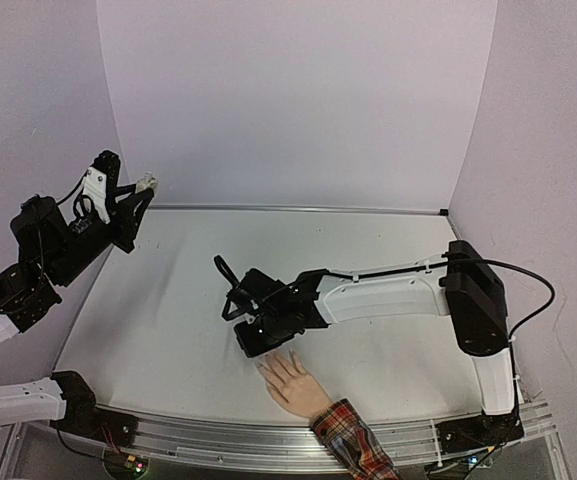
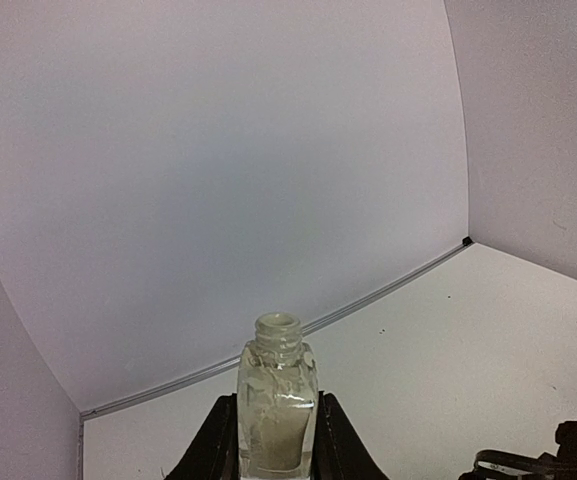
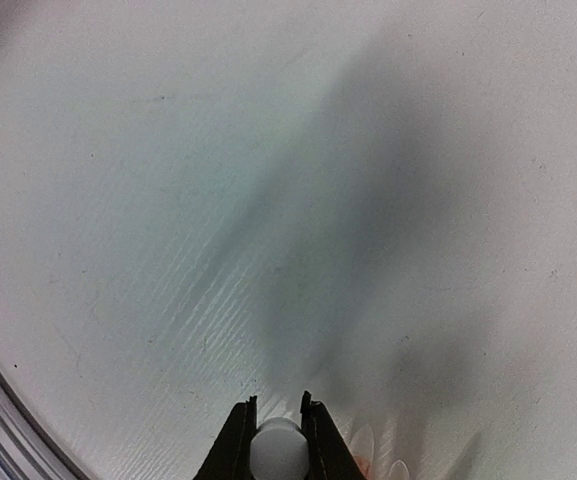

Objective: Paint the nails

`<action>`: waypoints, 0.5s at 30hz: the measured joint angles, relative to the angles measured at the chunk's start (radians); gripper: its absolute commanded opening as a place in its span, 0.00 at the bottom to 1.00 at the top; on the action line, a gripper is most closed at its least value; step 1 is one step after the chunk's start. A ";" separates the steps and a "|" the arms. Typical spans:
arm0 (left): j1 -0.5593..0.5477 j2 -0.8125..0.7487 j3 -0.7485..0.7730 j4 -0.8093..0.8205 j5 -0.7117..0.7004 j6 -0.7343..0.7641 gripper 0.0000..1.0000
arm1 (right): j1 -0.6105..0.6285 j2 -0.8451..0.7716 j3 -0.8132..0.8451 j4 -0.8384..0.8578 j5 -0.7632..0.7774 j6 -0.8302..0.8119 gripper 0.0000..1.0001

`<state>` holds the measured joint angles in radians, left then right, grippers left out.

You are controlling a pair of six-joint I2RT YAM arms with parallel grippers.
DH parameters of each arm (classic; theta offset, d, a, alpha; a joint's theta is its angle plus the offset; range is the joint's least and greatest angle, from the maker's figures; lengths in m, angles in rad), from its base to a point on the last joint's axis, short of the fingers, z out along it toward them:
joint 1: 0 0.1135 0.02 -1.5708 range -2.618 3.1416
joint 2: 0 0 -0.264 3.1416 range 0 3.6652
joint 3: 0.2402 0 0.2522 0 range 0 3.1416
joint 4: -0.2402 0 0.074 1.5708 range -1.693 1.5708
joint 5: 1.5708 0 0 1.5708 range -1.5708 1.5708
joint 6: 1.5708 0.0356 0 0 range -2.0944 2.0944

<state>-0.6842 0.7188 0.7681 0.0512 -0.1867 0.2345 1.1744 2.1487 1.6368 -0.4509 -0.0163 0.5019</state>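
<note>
The nails [image 1: 267,366] lie just beside the right gripper [image 1: 252,343], on its near right side, at the ends of fingers that point toward the black fingers from the near edge of the table [image 1: 188,330]; whether anything touches them cannot be told from above. They belong to a flesh-coloured mannequin hand [image 1: 294,383] lying flat, back upward, close to the near edge and a little right of its middle, with a red plaid cuff [image 1: 353,440] reaching over that edge. The nails are tiny and pale, barely set off from the skin, and no colour can be made out on them. The right gripper is pressed together on a small white cap [image 3: 278,450], pointing down at the table. In its wrist view, pale blurred tips show at the bottom edge right of the fingers. Well apart, above the far left corner, the left gripper [image 2: 278,445] pinches an upright, uncapped clear bottle [image 2: 278,395] holding pale liquid.
</note>
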 measured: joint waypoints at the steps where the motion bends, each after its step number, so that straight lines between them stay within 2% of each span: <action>1: 0.000 0.001 0.000 0.000 0.000 -0.001 0.00 | -0.005 0.000 0.012 0.000 0.004 -0.002 0.00; 8: 0.000 0.025 0.000 0.012 0.022 -0.042 0.00 | -0.068 -0.064 0.039 -0.006 0.016 -0.021 0.00; 15: 0.002 0.091 0.000 0.106 0.216 -0.131 0.00 | -0.192 -0.345 -0.070 -0.008 -0.017 -0.062 0.00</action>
<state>-0.6823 0.8096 0.7678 0.1569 0.0292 0.1033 0.9825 1.8039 1.5666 -0.4593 -0.0333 0.4397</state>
